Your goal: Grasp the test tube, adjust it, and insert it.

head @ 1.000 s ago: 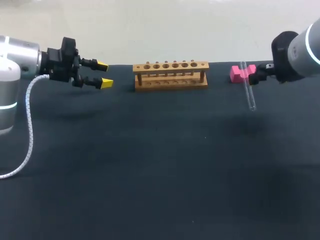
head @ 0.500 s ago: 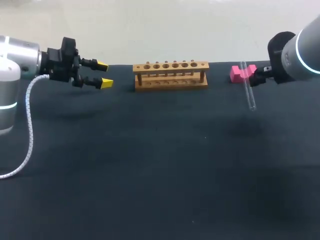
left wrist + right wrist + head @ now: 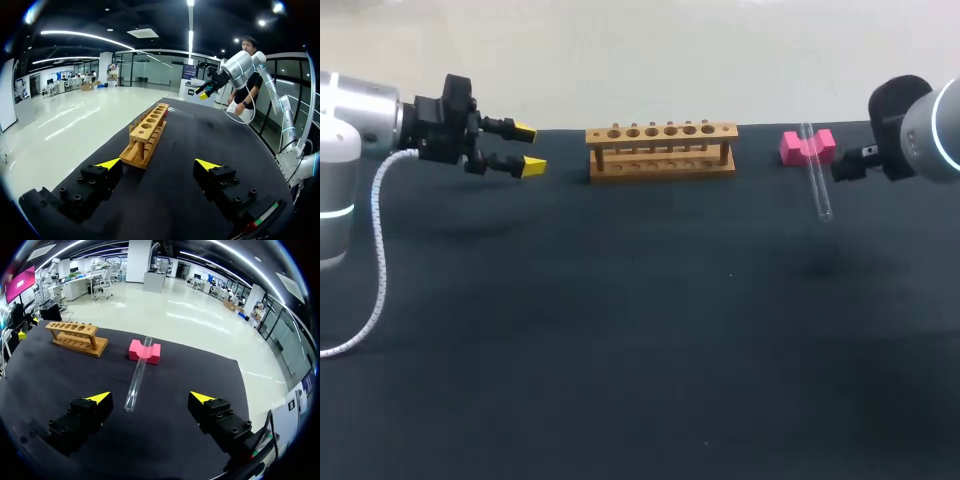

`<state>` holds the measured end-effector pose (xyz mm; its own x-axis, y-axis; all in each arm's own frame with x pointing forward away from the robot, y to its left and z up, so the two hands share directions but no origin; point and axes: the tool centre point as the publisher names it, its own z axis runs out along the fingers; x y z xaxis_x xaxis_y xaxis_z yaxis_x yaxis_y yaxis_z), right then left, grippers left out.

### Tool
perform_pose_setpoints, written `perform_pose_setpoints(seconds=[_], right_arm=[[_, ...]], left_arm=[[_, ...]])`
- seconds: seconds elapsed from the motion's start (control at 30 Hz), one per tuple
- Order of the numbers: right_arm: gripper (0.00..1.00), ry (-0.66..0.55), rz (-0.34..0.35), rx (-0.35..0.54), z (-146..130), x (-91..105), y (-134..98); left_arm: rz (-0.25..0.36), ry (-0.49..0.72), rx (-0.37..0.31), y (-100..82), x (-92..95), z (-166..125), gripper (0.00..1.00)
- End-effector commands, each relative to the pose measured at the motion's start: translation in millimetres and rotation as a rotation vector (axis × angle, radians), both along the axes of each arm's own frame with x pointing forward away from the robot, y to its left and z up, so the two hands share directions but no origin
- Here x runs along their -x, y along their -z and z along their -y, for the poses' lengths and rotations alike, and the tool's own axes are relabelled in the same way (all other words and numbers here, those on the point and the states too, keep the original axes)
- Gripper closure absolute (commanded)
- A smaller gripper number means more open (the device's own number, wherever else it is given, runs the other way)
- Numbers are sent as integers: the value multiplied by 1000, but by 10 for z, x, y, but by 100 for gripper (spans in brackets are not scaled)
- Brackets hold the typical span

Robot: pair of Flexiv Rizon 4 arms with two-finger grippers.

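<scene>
A clear glass test tube (image 3: 814,171) (image 3: 138,373) lies with its far end propped on a pink block (image 3: 805,146) (image 3: 145,351) and its near end on the dark table. The wooden rack (image 3: 661,150) (image 3: 148,134) (image 3: 76,335) with a row of empty holes stands at the back middle. My right gripper (image 3: 150,398) is open, a short way back from the tube's near end, and in the head view its dark fingers show side-on, to the right of the tube. My left gripper (image 3: 526,149) (image 3: 158,163) hangs open left of the rack, holding nothing.
The black table (image 3: 640,340) stretches wide in front of the rack and tube. A white cable (image 3: 378,250) hangs from my left arm at the left edge.
My right arm has shifted slightly right, drawing back from the pink block. The left arm, tube and rack have not moved.
</scene>
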<state>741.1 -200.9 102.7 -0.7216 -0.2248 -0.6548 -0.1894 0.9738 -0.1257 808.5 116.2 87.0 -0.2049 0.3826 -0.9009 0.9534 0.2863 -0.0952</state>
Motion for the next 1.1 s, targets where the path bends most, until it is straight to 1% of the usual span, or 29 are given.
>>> perform_pose_setpoints(seconds=[0.03, 0.17, 0.23, 0.3, 0.9, 0.93, 1.0, 1.03, 1.1], right_arm=[[0, -119, 913, -174, 1, -48, 66], [0, -114, 954, -182, 28, -78, 54], [0, -109, 961, -187, 38, -83, 49], [0, -87, 942, -193, 49, -87, 56], [0, -87, 942, -193, 49, -87, 56], [0, -97, 950, -205, 18, -112, 66], [0, -115, 952, -189, -42, -178, 89], [0, -119, 956, -202, -79, -211, 92], [0, -108, 958, -211, -131, -276, 111]], left_arm=[[4, 2, 3, 13, -4, -6, 0], [4, 2, 3, 13, -4, -6, 0], [4, 2, 3, 13, -4, -6, 0], [4, 2, 3, 13, -4, -6, 0], [4, 2, 3, 13, -4, -6, 0], [4, 2, 3, 13, -4, -6, 0], [4, 2, 3, 13, -4, -6, 0], [4, 2, 3, 13, -4, -6, 0], [4, 2, 3, 13, -4, -6, 0]])
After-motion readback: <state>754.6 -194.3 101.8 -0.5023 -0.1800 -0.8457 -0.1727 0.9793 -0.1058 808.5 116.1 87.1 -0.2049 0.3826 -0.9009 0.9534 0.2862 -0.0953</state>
